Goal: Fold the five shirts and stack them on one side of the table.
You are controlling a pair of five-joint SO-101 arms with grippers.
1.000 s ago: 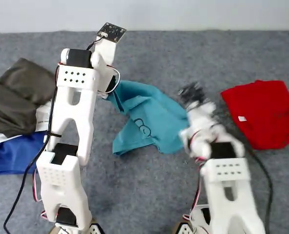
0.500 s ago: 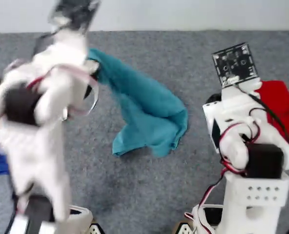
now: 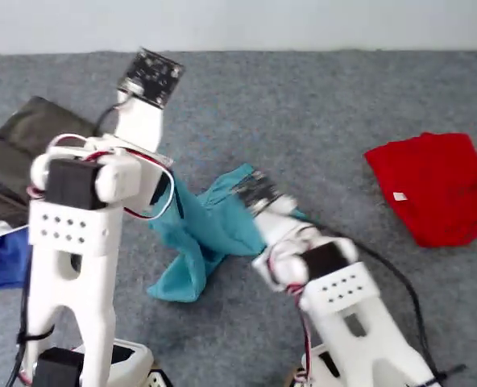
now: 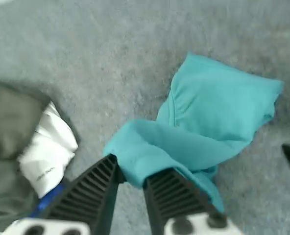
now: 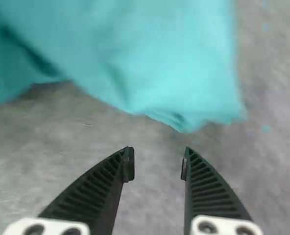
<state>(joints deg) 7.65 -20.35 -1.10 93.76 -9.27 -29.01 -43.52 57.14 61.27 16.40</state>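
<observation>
- Gripping a fold of the teal shirt (image 3: 210, 234), the left gripper (image 4: 131, 172) has its jaws nearly closed, with the cloth pinched between them.
- The teal shirt lies bunched just toward 7 o'clock from the centre of the grey table (image 3: 319, 105). One end is lifted at the left arm.
- The right gripper (image 5: 156, 164) has its jaws partly spread and holds nothing. It hangs over bare table just beside the teal shirt's hem.
- The red shirt (image 3: 436, 185) lies flat at 3 o'clock and carries a small white tag (image 3: 399, 196). No writing on the tag is legible.
- At 9 o'clock, a dark olive shirt (image 3: 25, 149) lies over a white shirt (image 4: 47, 152) and a blue shirt (image 3: 1, 258). The white shirt bears a line of dark print, too small to read.
- Change since 0.5 s ago: the left arm has swung back from 11 o'clock toward the centre, and the teal shirt has drawn in from a long spread into a tighter bundle nearer 6 o'clock.
- The right arm has dropped from upright at 3 o'clock to lean in at the shirt.
</observation>
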